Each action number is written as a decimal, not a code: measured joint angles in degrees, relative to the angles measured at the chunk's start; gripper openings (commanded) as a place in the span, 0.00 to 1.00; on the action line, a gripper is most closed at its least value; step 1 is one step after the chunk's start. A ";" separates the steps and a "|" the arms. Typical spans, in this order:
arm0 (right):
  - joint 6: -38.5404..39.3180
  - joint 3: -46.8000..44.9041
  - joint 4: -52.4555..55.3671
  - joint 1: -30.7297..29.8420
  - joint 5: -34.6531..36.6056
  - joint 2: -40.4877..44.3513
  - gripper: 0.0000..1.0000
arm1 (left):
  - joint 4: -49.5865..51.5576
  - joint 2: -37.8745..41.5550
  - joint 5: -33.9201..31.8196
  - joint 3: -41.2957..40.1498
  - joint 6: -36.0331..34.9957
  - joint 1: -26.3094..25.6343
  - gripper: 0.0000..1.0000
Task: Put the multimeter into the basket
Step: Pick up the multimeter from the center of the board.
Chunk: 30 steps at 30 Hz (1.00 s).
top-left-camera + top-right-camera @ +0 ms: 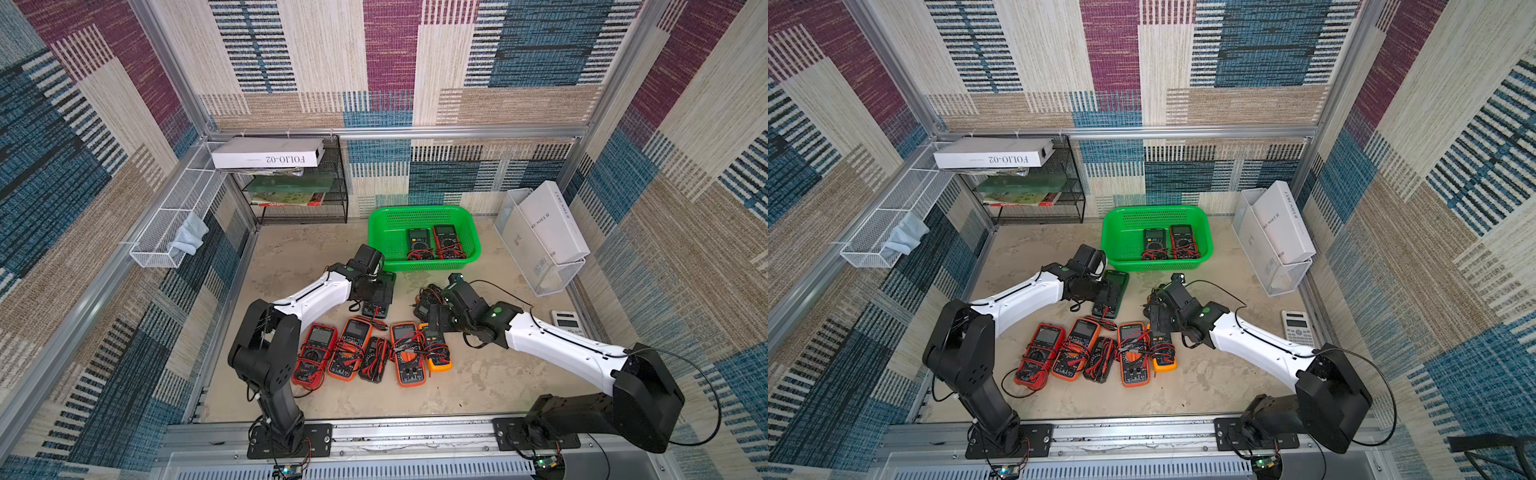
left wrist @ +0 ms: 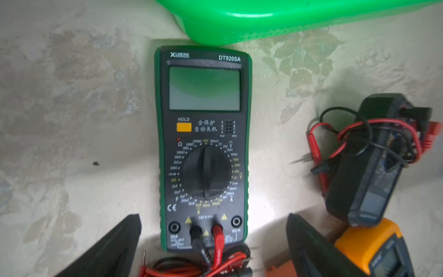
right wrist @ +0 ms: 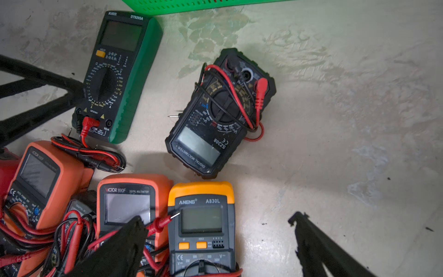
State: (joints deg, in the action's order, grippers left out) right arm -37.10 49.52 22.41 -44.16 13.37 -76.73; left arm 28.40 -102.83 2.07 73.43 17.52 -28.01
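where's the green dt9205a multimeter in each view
In a top view: the green DT9205A multimeter lies just before the basket's near corner, partly under the left arm.
In a top view: same spot, partly hidden likewise.
Left wrist: mid-picture, screen end by the basket.
Right wrist: by the basket wall, beside the black SZ308 meter; the multimeter is at.
Shared landmark: the basket.

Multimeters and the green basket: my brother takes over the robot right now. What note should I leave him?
Left gripper: open, empty, over the green multimeter, which lies on the table beside the basket.
Right gripper: open, empty, above the yellow multimeter, near the black multimeter.
Done: a dark multimeter and a red multimeter lie in the basket.
Left: seven on the table to move, none gripped.
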 measured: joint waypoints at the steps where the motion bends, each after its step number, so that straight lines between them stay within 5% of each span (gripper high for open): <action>1: 0.13 0.02 0.00 0.00 0.07 0.00 1.00 | -0.02 -0.87 0.35 0.57 -0.26 0.00 0.99; 23: 0.85 0.09 0.02 2.16 0.11 0.04 0.99 | -0.28 -11.65 -2.56 4.46 -1.92 -0.48 0.99; 30: 0.83 -0.04 0.22 2.82 0.28 0.68 1.00 | -1.79 -13.97 -5.49 5.75 -1.66 -0.57 0.78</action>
State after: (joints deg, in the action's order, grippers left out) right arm -36.27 49.47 22.63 -41.34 13.65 -76.05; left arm 26.61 -116.79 -3.42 79.18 15.86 -28.58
